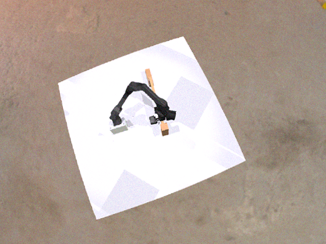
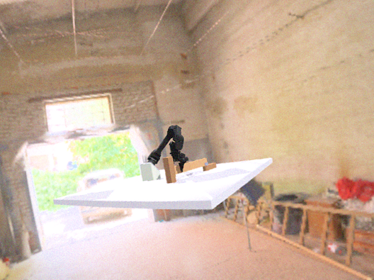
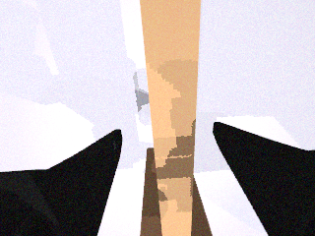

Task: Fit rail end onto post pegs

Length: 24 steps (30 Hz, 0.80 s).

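The gripper [image 1: 162,118] [image 2: 183,167] [image 3: 167,130] is released, its black fingers standing apart on either side of the rail [image 1: 152,87] [image 2: 195,164] [image 3: 172,49], with a gap showing along each side in the wrist view. That view cuts the rail off at top and bottom, and patchy shadow muddles its lower stretch; what the brown strips flanking it there belong to is hard to say. From above, the arm [image 1: 123,100] [image 2: 160,149] covers the rail's middle, leaving its far part in sight and a sliver by the upright post [image 1: 164,128] [image 2: 169,171]. The exterior view puts the rail behind the post and gripper, its far part by the low block [image 2: 209,166] on the table [image 1: 130,158] [image 2: 133,196]. The bracket is too small to read, so the far end's seating is unclear. Pegs and holes are hidden; whether the near end touches the post, or the rail lies quite level, cannot be told.
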Motion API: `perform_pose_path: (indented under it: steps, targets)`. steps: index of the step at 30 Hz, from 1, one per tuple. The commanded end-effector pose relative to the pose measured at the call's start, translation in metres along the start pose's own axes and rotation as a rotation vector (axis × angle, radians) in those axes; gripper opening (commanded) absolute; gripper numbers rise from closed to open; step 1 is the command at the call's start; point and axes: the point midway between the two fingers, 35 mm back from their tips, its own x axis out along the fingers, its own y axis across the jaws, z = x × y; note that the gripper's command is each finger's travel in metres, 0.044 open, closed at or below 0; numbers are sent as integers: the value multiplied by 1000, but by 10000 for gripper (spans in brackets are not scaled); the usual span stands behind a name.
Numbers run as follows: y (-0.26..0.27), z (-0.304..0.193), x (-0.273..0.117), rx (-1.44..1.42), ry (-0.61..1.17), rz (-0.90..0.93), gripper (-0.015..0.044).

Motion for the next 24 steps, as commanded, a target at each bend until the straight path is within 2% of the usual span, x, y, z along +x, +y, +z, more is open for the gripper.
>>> perform_pose_path:
  steps: [1,5,10,24]
  targets:
    - [0,0,0,-1,0,-1,440]
    - [0,2,-2,-1,0,-2,440]
    - [1,30,-30,0,3,-11,440]
    - [1,30,-30,0,3,-11,440]
